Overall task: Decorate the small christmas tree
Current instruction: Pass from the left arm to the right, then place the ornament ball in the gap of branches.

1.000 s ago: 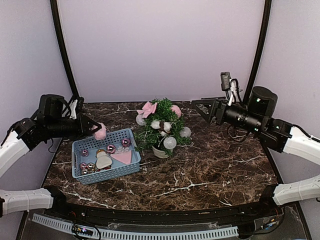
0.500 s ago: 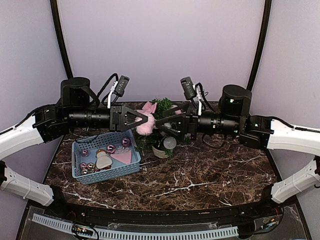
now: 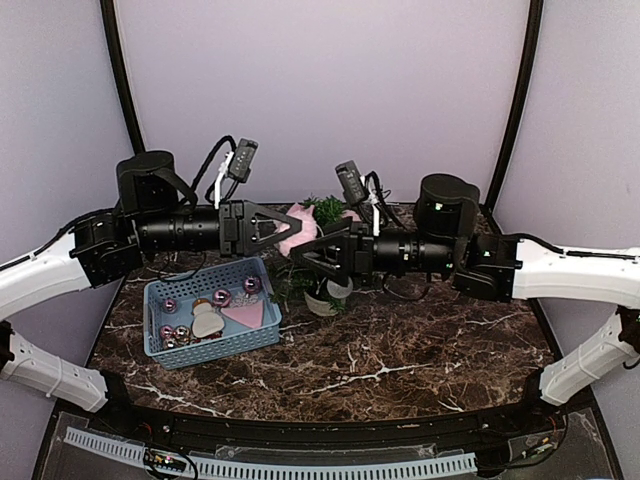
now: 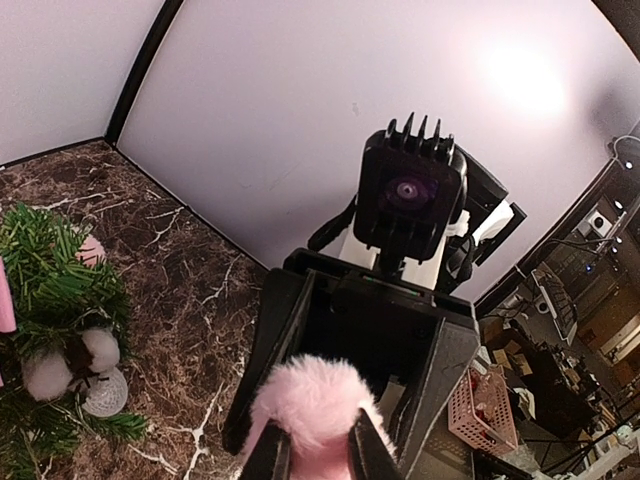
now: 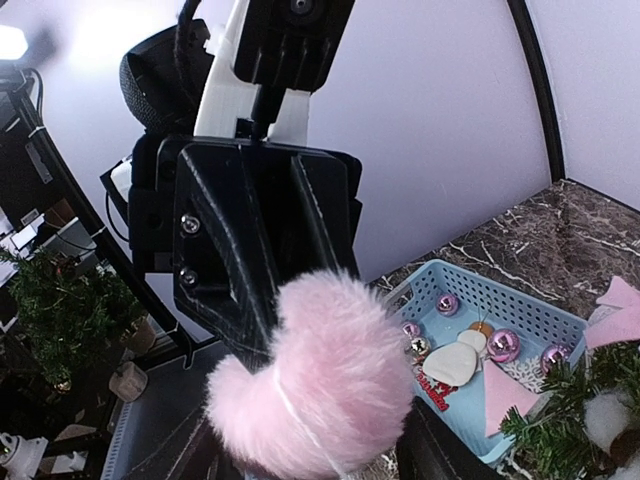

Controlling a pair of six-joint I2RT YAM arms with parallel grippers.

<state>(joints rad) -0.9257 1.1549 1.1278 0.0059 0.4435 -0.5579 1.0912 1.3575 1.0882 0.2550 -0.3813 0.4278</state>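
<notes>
Midair, left fingers [image 4: 268, 462] pinched on pink pompom [image 4: 305, 400]; right fingers [image 4: 268, 350] parted, flanking it.

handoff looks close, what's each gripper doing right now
left gripper: closed on the pink pompom
right gripper: open, jaws either side of the pompom

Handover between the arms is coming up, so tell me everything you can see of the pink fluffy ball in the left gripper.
The pink pom-pom is a round ball of soft, pale-pink fur with a thin white thread running across it. It is held in mid-air near the small christmas tree, pinched at one side by the left gripper. The right gripper faces it, jaws open on either side, not visibly touching it.
</notes>
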